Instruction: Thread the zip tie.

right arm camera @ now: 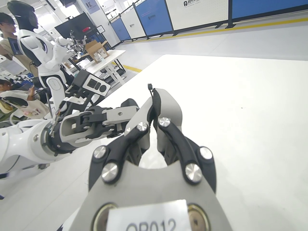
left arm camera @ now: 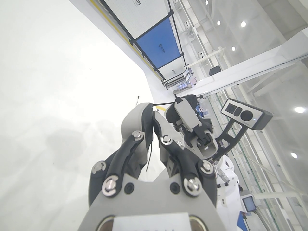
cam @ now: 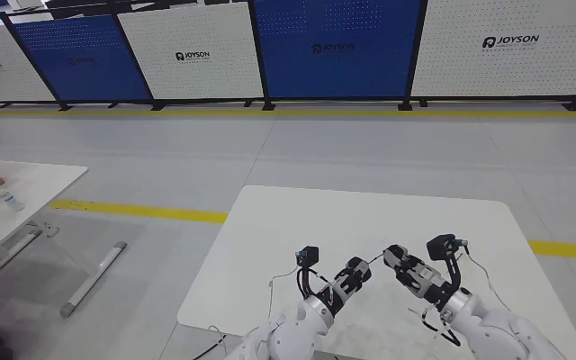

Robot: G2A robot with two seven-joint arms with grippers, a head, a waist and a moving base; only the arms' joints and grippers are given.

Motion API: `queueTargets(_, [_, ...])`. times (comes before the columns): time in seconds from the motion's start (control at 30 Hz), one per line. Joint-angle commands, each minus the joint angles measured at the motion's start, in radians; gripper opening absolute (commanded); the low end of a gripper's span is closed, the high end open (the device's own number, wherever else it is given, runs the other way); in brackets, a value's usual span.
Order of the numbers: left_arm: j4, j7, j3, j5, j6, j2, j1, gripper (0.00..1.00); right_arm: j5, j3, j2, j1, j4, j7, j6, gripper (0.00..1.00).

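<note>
From above, we see both arms over the near part of the white table (cam: pixel 360 211). The left gripper (cam: pixel 357 269) and the right gripper (cam: pixel 394 257) sit tip to tip, just apart. The black zip tie (cam: pixel 375 260) is a thin line bridging them, with its long axis running left to right. In the left wrist view, the left gripper (left arm camera: pixel 152 111) is pinched closed on the zip tie (left arm camera: pixel 163 103). A short free length reaches rightward past its tips to the right gripper (left arm camera: pixel 180 101), and the rest hangs back between its fingers. We cannot tell here whether the end has entered the slot. In the right wrist view, the right gripper (right arm camera: pixel 154 99) is likewise clamped closed, holding the zip tie just below its small square head (right arm camera: pixel 150 86), which stands clear beyond the fingertips. We judge the coming move turns on lining that free end, lying left of the head, with the slot. The left gripper would feed it rightward.
</note>
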Motion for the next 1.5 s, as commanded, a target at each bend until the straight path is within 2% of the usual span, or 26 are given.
queueTargets(0.0, [-0.005, 0.0, -0.006, -0.029, -0.006, -0.001, 0.002, 0.0, 0.002, 0.0, 0.001, 0.0, -0.003, 0.002, 0.0, 1.0])
queueTargets(0.13, [-0.021, -0.005, -0.028, -0.111, -0.033, -0.002, 0.008, 0.0, 0.009, 0.004, 0.007, -0.005, -0.021, -0.004, 0.0, 1.0])
queueTargets(0.27, [-0.045, -0.071, -0.052, -0.17, -0.043, 0.003, 0.018, 0.0, 0.032, 0.018, 0.015, -0.02, -0.028, -0.034, 0.0, 1.0])
queueTargets(0.6, [-0.05, -0.079, -0.06, -0.171, -0.04, 0.005, 0.02, 0.0, 0.044, 0.02, 0.017, -0.023, -0.028, -0.036, 0.001, 1.0])
queueTargets(0.77, [-0.047, -0.06, -0.067, -0.174, -0.045, 0.006, 0.024, 0.0, 0.031, 0.01, 0.026, -0.021, -0.043, 0.011, 0.0, 1.0])
queueTargets(1.0, [-0.072, -0.046, -0.092, -0.193, -0.051, 0.01, 0.043, 0.0, -0.034, 0.015, 0.067, -0.044, -0.035, -0.094, 0.0, 1.0])
queueTargets(1.13, [-0.085, -0.032, -0.097, -0.191, -0.053, 0.011, 0.054, 0.0, -0.104, -0.003, 0.091, -0.043, 0.006, -0.169, 0.0, 1.0])
queueTargets(1.37, [-0.085, -0.032, -0.097, -0.191, -0.053, 0.011, 0.054, 0.0, -0.108, -0.002, 0.091, -0.043, 0.005, -0.173, 0.004, 1.0])
queueTargets(1.47, [-0.086, -0.036, -0.093, -0.193, -0.061, 0.011, 0.053, 0.0, -0.156, -0.017, 0.085, -0.036, 0.017, -0.187, 0.0, 1.0])
